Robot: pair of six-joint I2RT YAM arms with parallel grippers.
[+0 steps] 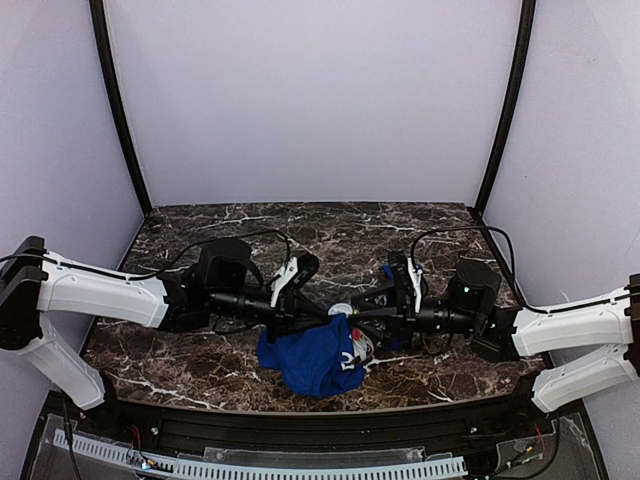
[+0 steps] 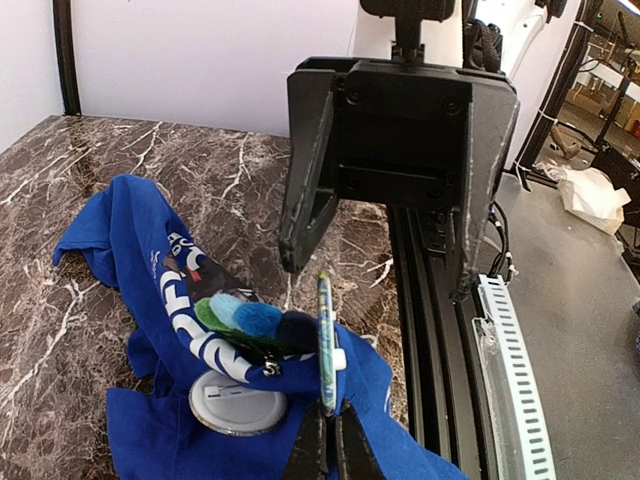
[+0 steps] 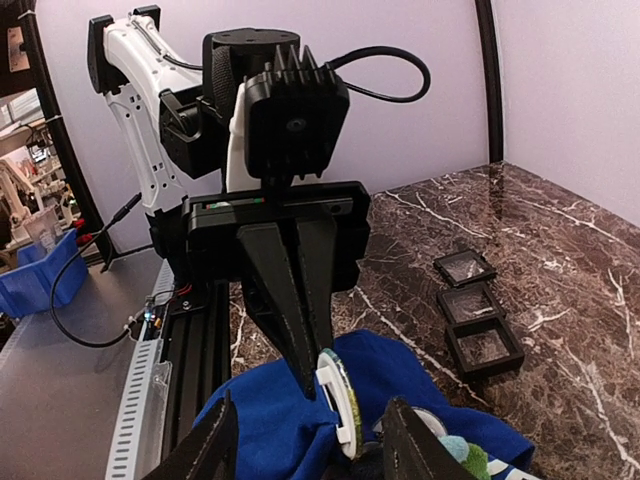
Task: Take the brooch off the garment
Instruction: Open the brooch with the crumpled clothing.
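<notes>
The blue garment (image 1: 312, 362) lies bunched at the table's near edge between both arms. The brooch (image 2: 326, 330) is a small round pin with a green and yellow face and a white back (image 3: 338, 402). It stands on edge above the cloth. My left gripper (image 2: 332, 405) is shut on the brooch's lower rim, and its black fingertips (image 3: 312, 372) meet at the disc. My right gripper (image 3: 312, 396) is open. Its two fingers straddle the brooch and the raised fold of cloth without touching the disc. It faces the left gripper head on.
A second round badge (image 2: 238, 402) lies white back up on the cloth, beside a row of green and blue pompoms (image 2: 250, 318). Three small dark square trays (image 3: 470, 303) sit on the marble further in. A black rail (image 2: 440, 330) runs along the table's near edge.
</notes>
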